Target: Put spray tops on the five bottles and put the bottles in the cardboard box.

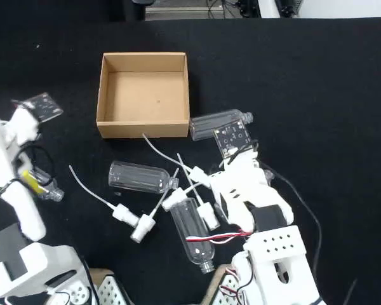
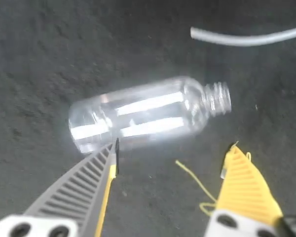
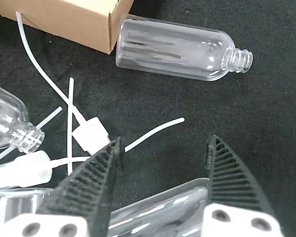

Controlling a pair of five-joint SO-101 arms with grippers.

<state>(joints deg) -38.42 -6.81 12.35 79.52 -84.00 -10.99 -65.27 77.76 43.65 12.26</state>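
Left gripper (image 2: 172,150): jaws spread wide, one grey and one yellow, nothing btwn them. Just past the tips lies the far-left bottle (image 2: 143,116). It is clear plastic, on its side on the black cloth (image 2: 39,49), w/ a bare threaded neck and no top. Its long axis runs across the jaw gap. A thin white dip tube (image 2: 246,37) lies beyond it, apart. In the high view this bottle (image 1: 51,192) sits at the table's left, well apart from the box.

Right gripper (image 3: 165,148): dark jaws spread, gripping nothing. Under them is the clear wall of another bottle (image 3: 158,207), also on its side. In the high view (image 1: 193,234) the near bottle's long axis runs far-to-near, open neck toward the near edge.

Loose white spray tops (image 1: 124,213) w/ long thin tubes lie scattered on the cloth around the middle bottle (image 1: 143,176). That bottle lies left-right, uncapped neck toward the right arm.

The box-side bottle (image 3: 172,47) has its base at the box's front right corner. Its threaded neck points away from the box, long axis approx. along the box's front wall.

The cardboard box (image 1: 143,130) is open-topped and upright, farther back on the table. Its bare floor shows and no bottle is in it.
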